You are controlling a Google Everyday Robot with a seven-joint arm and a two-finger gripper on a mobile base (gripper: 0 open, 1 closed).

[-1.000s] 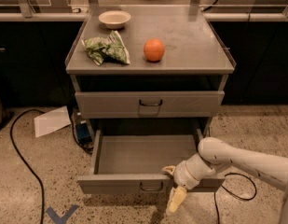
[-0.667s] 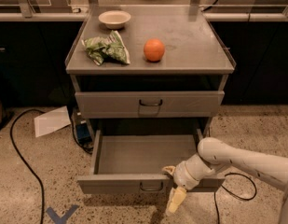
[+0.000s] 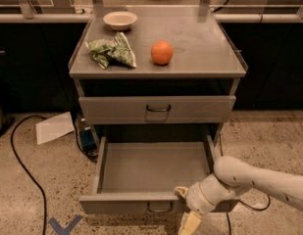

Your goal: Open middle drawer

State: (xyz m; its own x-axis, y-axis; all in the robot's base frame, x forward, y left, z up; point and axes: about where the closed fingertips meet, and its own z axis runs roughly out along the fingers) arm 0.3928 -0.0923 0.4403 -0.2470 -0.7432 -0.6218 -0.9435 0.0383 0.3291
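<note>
The middle drawer (image 3: 151, 168) is pulled far out, showing its plain grey tray. Its front panel (image 3: 126, 204) is near the bottom of the view, with a small dark wire handle (image 3: 159, 208) at the centre. My gripper (image 3: 186, 207) is at the drawer front, just right of the handle, on a white arm (image 3: 254, 180) coming in from the right. Its pale fingers stand apart, one (image 3: 180, 191) at the front's top edge and one (image 3: 190, 224) below the front. It holds nothing.
The upper drawer (image 3: 156, 109) is closed. On the cabinet top (image 3: 200, 38) are a white bowl (image 3: 120, 19), a green chip bag (image 3: 112, 52) and an orange (image 3: 162, 52). A sheet of paper (image 3: 54, 127) and a black cable (image 3: 23, 160) lie on the floor at left.
</note>
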